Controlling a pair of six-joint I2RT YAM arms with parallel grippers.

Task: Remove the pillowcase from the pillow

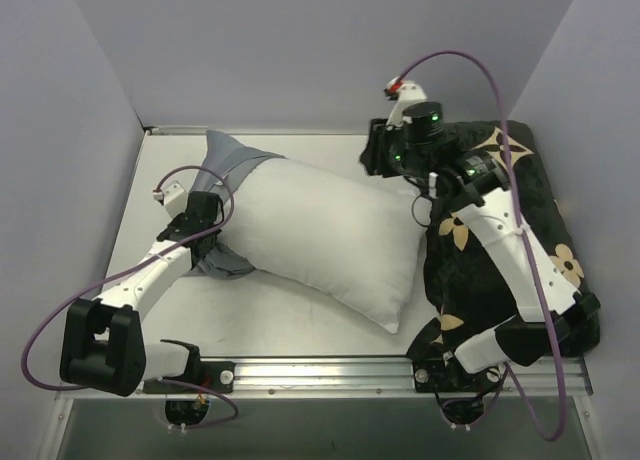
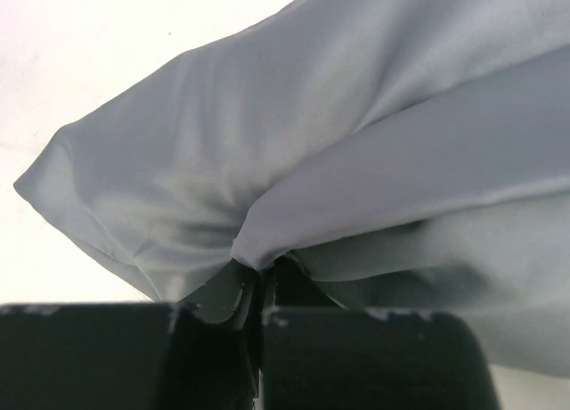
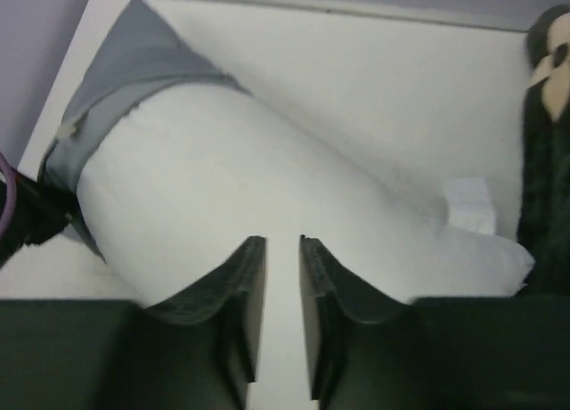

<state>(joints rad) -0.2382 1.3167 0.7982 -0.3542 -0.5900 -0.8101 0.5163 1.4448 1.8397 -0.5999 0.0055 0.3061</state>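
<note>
Pillow [image 1: 330,230]: laid slantwise on the table [image 1: 290,315], mostly bared; small white tag [image 3: 470,205] seen at the end nearest the cushion.
Pillowcase [image 1: 238,162]: grey, creased, bunched over the pillow's left end only (far corner pulled up into a peak).
Left claw [image 2: 258,281]: pressed together, clamped on a fold of the pillowcase at the pillow's near-left side.
Right claw [image 3: 282,250]: jaws set slightly apart, nothing gripped, poised by the pillow's far right end.
Cushion [image 1: 500,210]: black plush with tan flowers, laid just beside the pillow on the right, under the right arm.
</note>
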